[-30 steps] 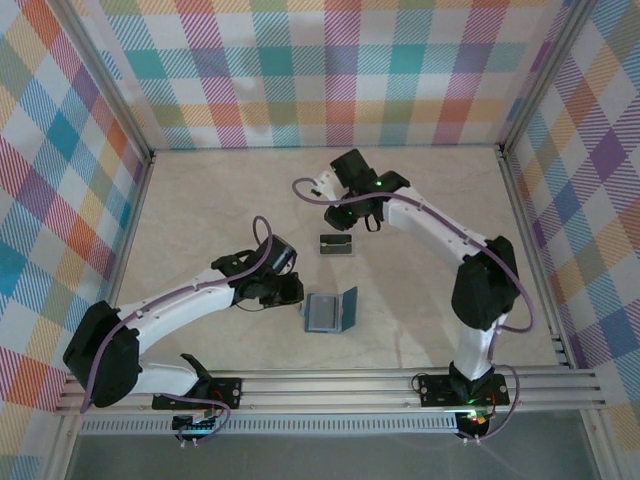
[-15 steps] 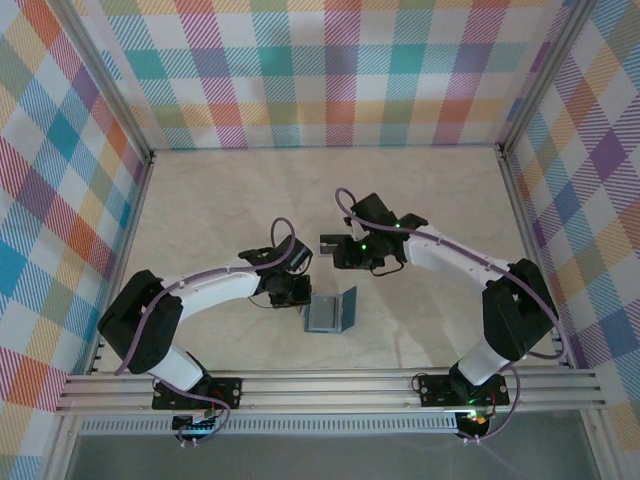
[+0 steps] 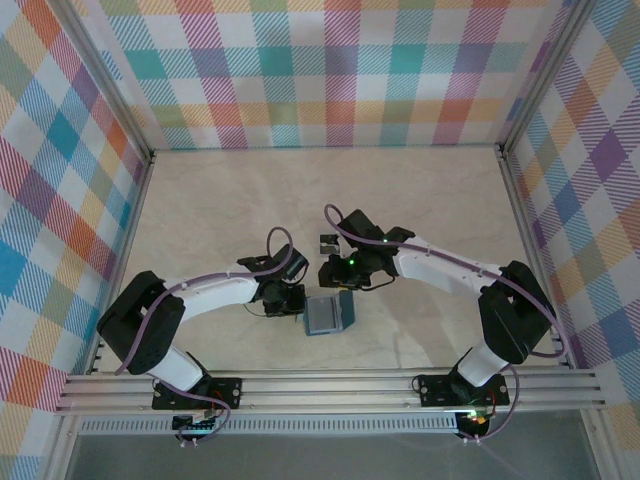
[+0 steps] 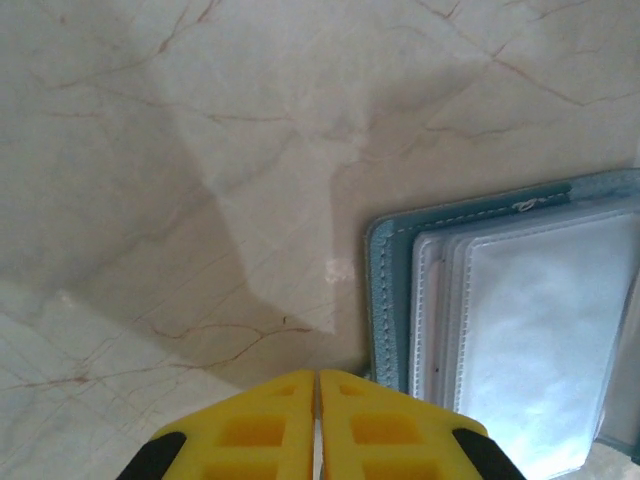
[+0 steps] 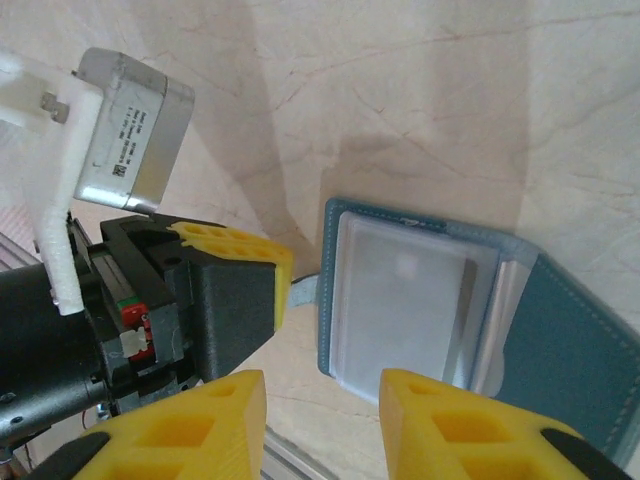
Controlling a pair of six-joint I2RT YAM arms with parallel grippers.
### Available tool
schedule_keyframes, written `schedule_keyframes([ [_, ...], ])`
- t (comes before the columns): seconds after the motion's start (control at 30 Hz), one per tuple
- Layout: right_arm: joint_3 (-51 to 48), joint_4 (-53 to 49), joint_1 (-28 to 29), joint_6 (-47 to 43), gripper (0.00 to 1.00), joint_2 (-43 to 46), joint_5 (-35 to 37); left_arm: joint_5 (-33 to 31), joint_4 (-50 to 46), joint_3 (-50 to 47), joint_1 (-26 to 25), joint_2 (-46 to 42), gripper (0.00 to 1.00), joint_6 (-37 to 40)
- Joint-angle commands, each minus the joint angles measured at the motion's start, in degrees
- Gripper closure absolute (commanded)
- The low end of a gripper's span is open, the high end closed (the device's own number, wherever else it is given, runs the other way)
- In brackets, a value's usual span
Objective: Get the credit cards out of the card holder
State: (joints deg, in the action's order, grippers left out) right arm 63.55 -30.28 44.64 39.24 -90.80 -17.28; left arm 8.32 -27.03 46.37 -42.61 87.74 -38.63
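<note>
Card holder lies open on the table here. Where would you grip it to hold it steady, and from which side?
Probably the raised cover on the card holder's right half, from above: it tilts up off the table, leaving a free edge to straddle. The left half with the clear pockets lies flat, offering only a strap tab at its left edge. The right pincer hangs open over it.

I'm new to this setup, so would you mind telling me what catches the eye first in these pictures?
The loud plaid walls around the pale marbled table strike first. Near the table's middle lies the teal card holder, open with clear pockets up. The left gripper is shut at its left edge and the right gripper is open above it.
</note>
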Motion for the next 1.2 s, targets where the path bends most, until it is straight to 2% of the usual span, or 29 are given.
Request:
schedule_keyframes([
  [0.0, -1.05, 0.90, 0.54, 1.97, 0.64, -0.48, -1.62, -1.11, -2.17, -0.07, -0.22, -3.71, 0.89, -0.56],
  [0.23, -1.85, -0.91, 0.46, 2.90, 0.64, 1.01, 1.83, 0.01, -5.71, 3.76, -0.71, -8.37, 0.86, -0.96],
  [0.33, -1.85, -2.75, 0.36, 3.42, 0.64, 1.92, 5.24, 3.92, -3.74, 4.33, -1.72, -8.52, 0.85, -2.23],
  [0.47, -1.98, -3.59, 0.19, 4.57, 0.64, 2.39, 7.34, 5.15, -1.44, 4.29, -4.06, -6.58, 0.84, -4.25],
  [0.73, -1.22, -3.97, 0.09, 4.88, 0.65, 2.21, 6.91, 2.11, 0.53, 0.02, -4.16, -5.69, 0.86, -5.14],
  [0.9, -0.82, -4.15, 0.09, 4.69, 0.65, 2.60, 5.09, 3.73, 2.88, -3.39, -1.74, -5.96, 0.87, -4.91],
  [1.17, 1.07, -5.26, 1.20, 3.76, 0.66, 1.65, 2.17, 2.85, 3.15, -4.81, -0.59, -5.36, 0.87, -4.03],
])
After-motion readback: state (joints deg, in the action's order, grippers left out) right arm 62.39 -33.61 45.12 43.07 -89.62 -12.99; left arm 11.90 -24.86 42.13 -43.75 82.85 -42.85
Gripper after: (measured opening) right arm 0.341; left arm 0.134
